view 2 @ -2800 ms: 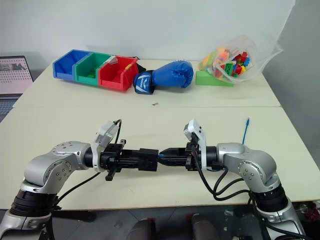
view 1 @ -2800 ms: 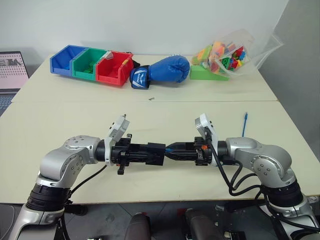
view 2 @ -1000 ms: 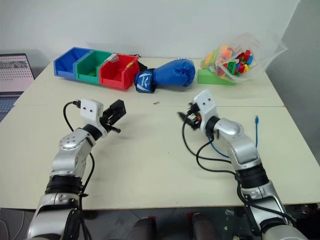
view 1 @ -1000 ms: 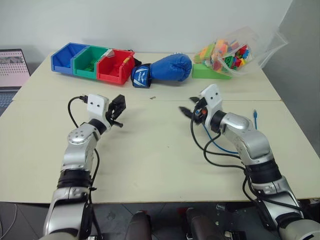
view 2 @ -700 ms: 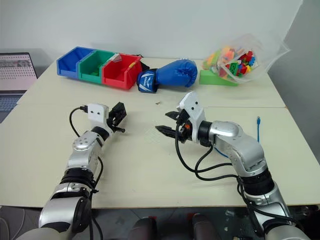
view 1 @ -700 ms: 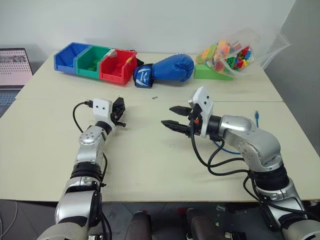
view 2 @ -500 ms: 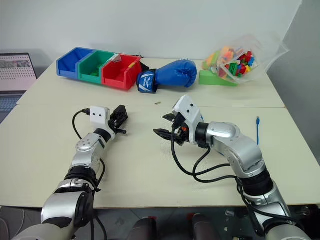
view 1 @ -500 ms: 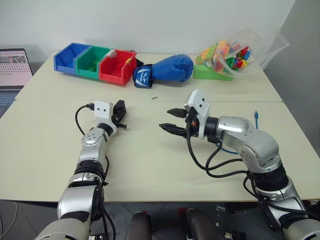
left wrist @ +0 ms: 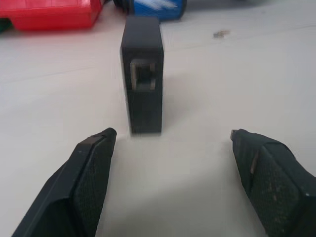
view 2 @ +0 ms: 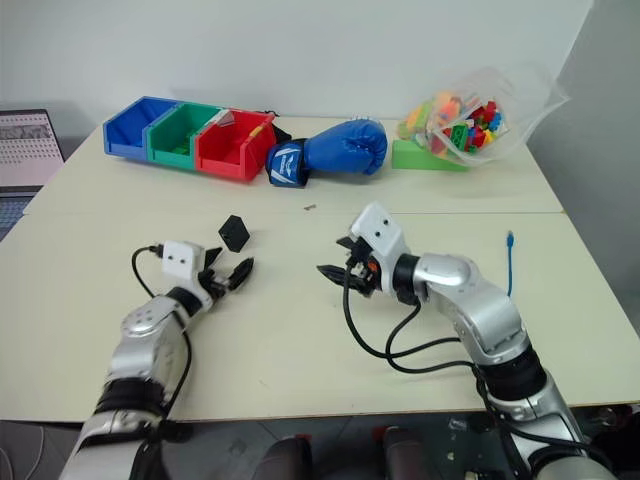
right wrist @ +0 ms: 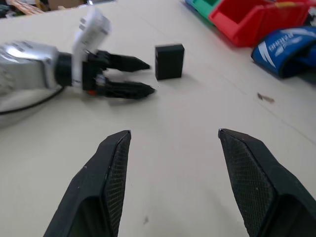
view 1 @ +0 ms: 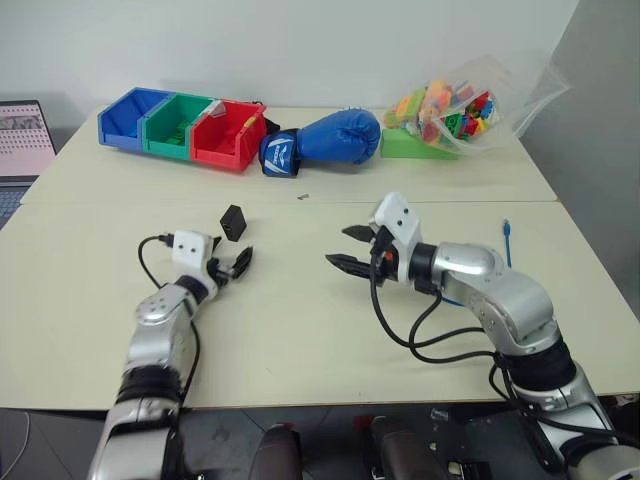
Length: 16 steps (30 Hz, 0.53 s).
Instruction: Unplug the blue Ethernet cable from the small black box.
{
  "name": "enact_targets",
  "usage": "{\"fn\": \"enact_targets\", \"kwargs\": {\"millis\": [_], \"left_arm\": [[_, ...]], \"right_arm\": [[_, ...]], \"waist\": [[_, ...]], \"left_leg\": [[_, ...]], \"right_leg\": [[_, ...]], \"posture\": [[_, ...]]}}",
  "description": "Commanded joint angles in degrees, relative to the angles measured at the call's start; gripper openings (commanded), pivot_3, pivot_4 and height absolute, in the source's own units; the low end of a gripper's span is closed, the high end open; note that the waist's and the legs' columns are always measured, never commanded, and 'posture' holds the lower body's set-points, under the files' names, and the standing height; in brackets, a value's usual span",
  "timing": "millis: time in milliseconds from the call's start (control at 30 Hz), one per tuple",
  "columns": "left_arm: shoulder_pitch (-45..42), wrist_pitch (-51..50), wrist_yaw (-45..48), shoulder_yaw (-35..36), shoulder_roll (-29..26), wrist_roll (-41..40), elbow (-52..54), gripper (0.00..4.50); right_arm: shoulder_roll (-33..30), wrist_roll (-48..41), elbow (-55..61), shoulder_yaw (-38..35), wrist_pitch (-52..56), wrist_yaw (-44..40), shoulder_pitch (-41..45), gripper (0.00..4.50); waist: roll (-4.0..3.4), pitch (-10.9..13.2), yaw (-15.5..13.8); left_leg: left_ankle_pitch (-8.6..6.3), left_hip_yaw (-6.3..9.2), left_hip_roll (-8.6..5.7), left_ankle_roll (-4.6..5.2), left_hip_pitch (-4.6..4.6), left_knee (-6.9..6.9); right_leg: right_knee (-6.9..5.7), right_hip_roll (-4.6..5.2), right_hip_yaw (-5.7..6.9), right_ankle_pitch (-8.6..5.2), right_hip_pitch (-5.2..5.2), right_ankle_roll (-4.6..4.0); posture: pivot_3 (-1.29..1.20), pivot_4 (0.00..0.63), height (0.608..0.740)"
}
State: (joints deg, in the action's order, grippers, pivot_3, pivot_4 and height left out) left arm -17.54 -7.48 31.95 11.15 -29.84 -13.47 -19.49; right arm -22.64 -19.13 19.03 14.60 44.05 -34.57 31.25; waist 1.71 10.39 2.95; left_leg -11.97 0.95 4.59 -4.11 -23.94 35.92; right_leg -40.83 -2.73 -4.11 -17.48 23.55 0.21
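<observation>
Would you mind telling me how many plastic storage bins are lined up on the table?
3, in a touching row at the table's far left: the blue bin outermost, the green bin in the middle, and the red bin nearest the blue boxing glove. None looks hidden.

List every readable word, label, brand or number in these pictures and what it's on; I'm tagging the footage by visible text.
None can be read with certainty.
Blue boxing glove: white brand print on its cuff, too small and blurred to read.
Laptop screen: rows of content, too small to read.
Small black box: a port on one edge, no visible lettering.
Coloured bins: no legible labels.
</observation>
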Motion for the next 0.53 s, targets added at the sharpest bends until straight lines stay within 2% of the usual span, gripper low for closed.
{"fn": "enact_targets", "kwargs": {"millis": [33, 133, 300, 533], "left_arm": [[7.41, -10.30, 6.07, 1.80, -6.99, -4.51, 17.51, 3.92], [11.87, -14.36, 10.67, 4.32, -12.00, -8.27, 24.76, 3.92], [12.83, -18.49, 14.72, 8.43, -18.79, -10.93, 28.51, 3.92], [10.09, -22.24, 16.79, 10.12, -22.01, -13.83, 30.04, 3.92]], "right_arm": [[-2.45, -0.60, 3.73, -4.40, -4.01, -1.17, -3.92, 3.01], [-4.64, -2.14, 4.42, -7.31, -5.14, -2.97, -6.83, 3.01], [-9.46, -5.15, 4.30, -13.19, -5.06, -6.64, -9.47, 3.01], [-14.52, -6.49, 3.03, -17.08, -4.76, -8.84, -10.67, 3.01]], "waist": [[-0.02, 0.01, 0.19], [-0.06, 0.06, 0.02], [0.00, 0.09, -0.07], [-0.04, 0.12, 0.11]], "left_leg": [[0.00, 0.02, 0.00, 0.00, 0.02, 0.00], [0.00, 0.03, -0.02, 0.00, 0.04, 0.00], [0.00, 0.07, -0.04, 0.00, 0.08, 0.01], [-0.01, 0.01, -0.03, 0.01, 0.09, -0.01]], "right_leg": [[-0.01, 0.00, 0.00, -0.01, -0.01, 0.01], [0.03, 0.02, 0.00, -0.02, -0.04, 0.02], [0.10, 0.03, 0.02, -0.04, -0.09, 0.01], [0.10, 0.01, 0.01, -0.05, -0.05, -0.01]], "posture": [[0.00, 0.150, 0.740], [0.00, 0.150, 0.740], [0.00, 0.150, 0.740], [0.00, 0.150, 0.740]]}}
